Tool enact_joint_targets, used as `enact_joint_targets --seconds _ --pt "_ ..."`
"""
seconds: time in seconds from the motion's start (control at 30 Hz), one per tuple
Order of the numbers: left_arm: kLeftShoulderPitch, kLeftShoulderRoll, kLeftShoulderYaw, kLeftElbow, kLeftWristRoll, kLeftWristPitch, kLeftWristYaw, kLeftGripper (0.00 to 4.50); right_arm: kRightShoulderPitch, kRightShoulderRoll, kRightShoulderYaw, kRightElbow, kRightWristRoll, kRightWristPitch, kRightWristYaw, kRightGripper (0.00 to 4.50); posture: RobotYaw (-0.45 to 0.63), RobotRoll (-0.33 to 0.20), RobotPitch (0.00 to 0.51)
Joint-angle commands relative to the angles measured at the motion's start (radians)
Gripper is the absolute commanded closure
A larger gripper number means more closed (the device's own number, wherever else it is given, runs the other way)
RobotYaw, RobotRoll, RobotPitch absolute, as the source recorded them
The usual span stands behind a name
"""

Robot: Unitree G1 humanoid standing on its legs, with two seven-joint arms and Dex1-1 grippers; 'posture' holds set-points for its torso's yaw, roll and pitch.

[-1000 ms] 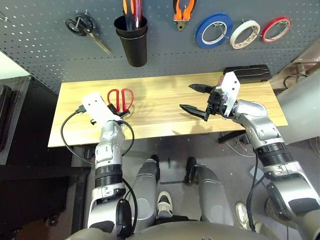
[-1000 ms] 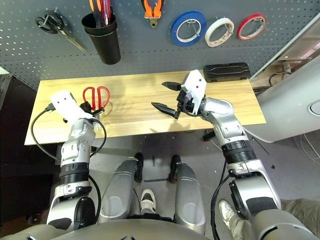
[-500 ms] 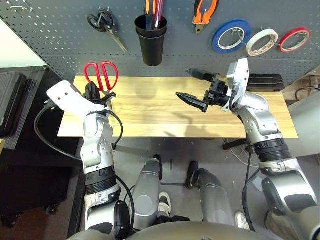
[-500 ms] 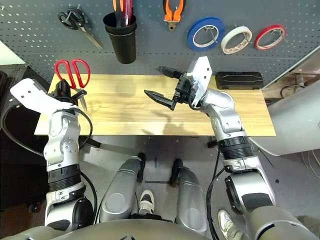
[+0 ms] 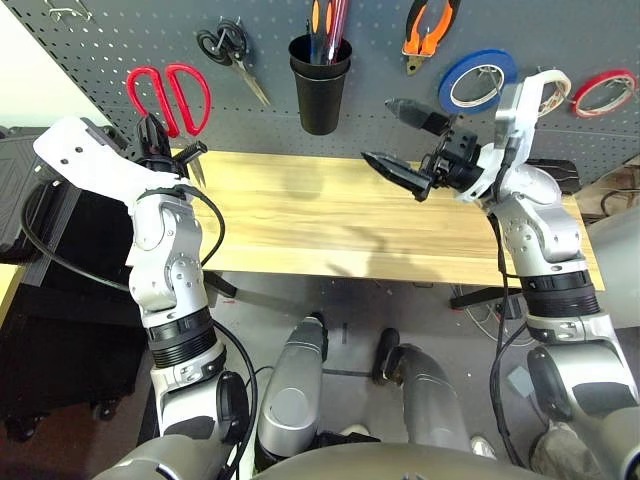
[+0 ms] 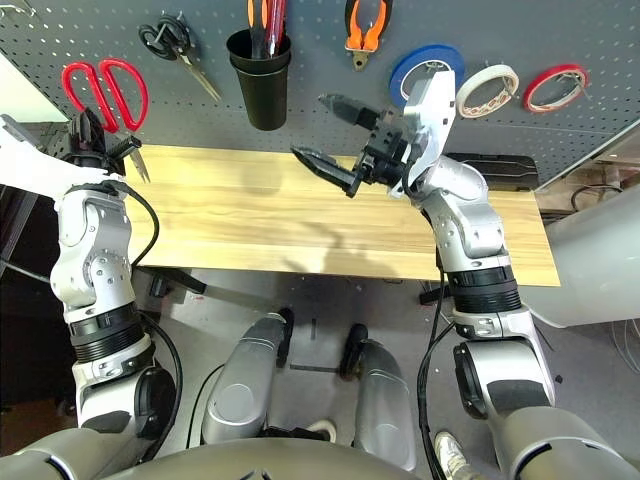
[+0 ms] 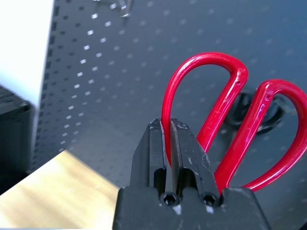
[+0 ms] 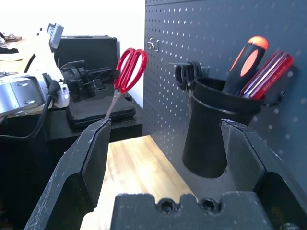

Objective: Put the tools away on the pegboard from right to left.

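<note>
The red-handled scissors (image 5: 168,95) are held upright (handles up) before the pegboard (image 5: 110,40), seemingly not yet hooked.

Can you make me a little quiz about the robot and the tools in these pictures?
1. True or false: the left end effector is shut on the red-handled scissors.
2. What hangs just to the left of the black cup on the pegboard?
A) blue tape roll
B) black-handled scissors
C) pliers
3. Fill in the blank: the right end effector is ____ and holds nothing.

Key:
1. True. Its fingers pinch one red handle loop.
2. B, the black-handled scissors.
3. Open.
</note>
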Motion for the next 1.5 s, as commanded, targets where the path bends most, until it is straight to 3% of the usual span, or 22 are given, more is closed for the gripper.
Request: enact_joint_targets --seconds 0.03,0.77,1.5 --pt "-0.022 0.005 -0.009 0.020 -0.014 0.004 -0.016 4.47 -0.008 -0.008 -0.033 -0.025 0.012 -0.003 -0.012 0.00 0.28 0.000 0.186" --pt "-0.141 0.023 -0.010 0.189 -0.009 -0.055 -0.033 4.47 -0.017 -0.030 -0.053 -0.068 0.022 0.022 -0.033 0.00 0.22 0.000 0.192" --pt "-0.042 0.023 0.001 0.034 -0.060 -0.015 -0.044 4.47 -0.018 -0.018 -0.027 -0.028 0.006 0.005 0.005 0.00 0.26 0.000 0.187"
